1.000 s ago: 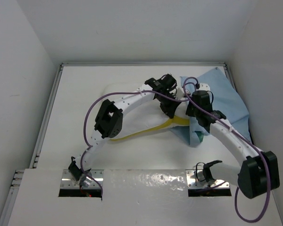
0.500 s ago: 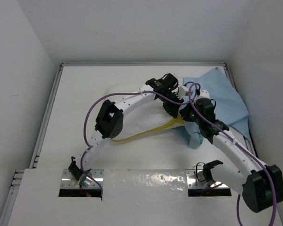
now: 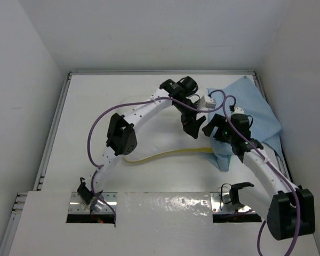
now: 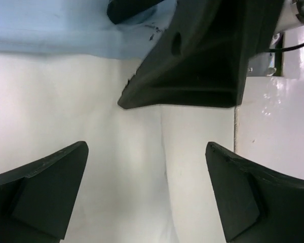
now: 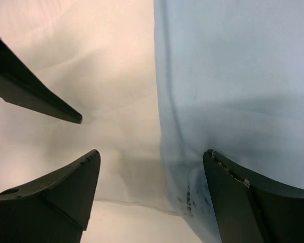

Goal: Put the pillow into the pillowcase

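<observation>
Both pairs of jaws hang released, grasping nothing, where the pillow [image 3: 157, 140] at centre meets the pillowcase [image 3: 253, 106] at right. Insertion looks barely begun; next needs gripping the case's mouth.

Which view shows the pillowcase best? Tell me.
Top external: nearly the whole blue pillowcase lies spread at far right. Left wrist shows only a blue strip along its top edge; right wrist only a close patch.
</observation>
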Controlling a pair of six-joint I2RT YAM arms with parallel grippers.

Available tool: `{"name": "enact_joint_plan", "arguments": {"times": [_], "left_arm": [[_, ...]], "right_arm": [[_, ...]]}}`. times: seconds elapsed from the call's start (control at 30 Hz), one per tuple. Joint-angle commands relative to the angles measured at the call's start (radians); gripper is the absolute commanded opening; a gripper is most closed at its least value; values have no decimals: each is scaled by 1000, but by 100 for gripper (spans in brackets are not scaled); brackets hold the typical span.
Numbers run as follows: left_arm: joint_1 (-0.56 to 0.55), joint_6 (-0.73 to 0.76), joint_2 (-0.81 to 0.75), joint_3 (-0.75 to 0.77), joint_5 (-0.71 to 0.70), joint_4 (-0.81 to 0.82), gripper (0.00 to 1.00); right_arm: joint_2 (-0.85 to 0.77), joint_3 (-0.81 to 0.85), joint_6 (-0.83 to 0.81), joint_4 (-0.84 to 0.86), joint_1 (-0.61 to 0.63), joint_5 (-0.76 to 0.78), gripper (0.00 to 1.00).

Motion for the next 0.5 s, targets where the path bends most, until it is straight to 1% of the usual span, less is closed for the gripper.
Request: {"name": "enact_joint_plan", "arguments": {"times": [0.0, 0.03, 0.07, 0.1, 0.13, 0.17, 0.2, 0.23, 0.27, 0.3, 0.33, 0.37, 0.4, 0.43, 0.47], "left_arm": [[57, 106, -50, 117, -47, -67, 99], [75, 77, -53, 142, -81, -38, 90], [98, 0, -73, 154, -144, 65, 49], [123, -54, -89, 148, -187, 142, 27], [169, -107, -101, 139, -244, 213, 8], [187, -173, -112, 118, -358, 341, 0], [219, -183, -109, 107, -391, 396, 0], [235, -203, -90, 89, -428, 483, 0], [247, -217, -77, 82, -431, 519, 15], [273, -229, -63, 78, -419, 551, 24], [287, -258, -34, 66, -381, 603, 36], [298, -276, -21, 56, -356, 629, 54], [322, -292, -9, 46, -332, 657, 61], [335, -324, 12, 23, -281, 709, 66], [345, -336, 26, 16, -255, 730, 78]], "right_arm": [[54, 184, -87, -60, -13, -24, 80], [101, 231, -116, -91, -13, -19, 73], [130, 331, -128, -111, -13, 8, 34], [162, 332, -139, -137, -16, 31, 34], [233, 443, -156, -184, -21, 57, 3], [273, 499, -168, -204, -22, 97, 0], [314, 613, -179, -221, -25, 122, 0], [403, 669, -196, -247, -25, 142, 15], [448, 717, -205, -249, -28, 157, 25], [494, 804, -226, -251, -31, 169, 35], [543, 855, -236, -257, -34, 171, 40], [648, 904, -243, -270, -34, 173, 43], [702, 1012, -248, -290, -36, 174, 43], [756, 1065, -259, -321, -36, 173, 44], [854, 1108, -262, -332, -36, 171, 44]]}}
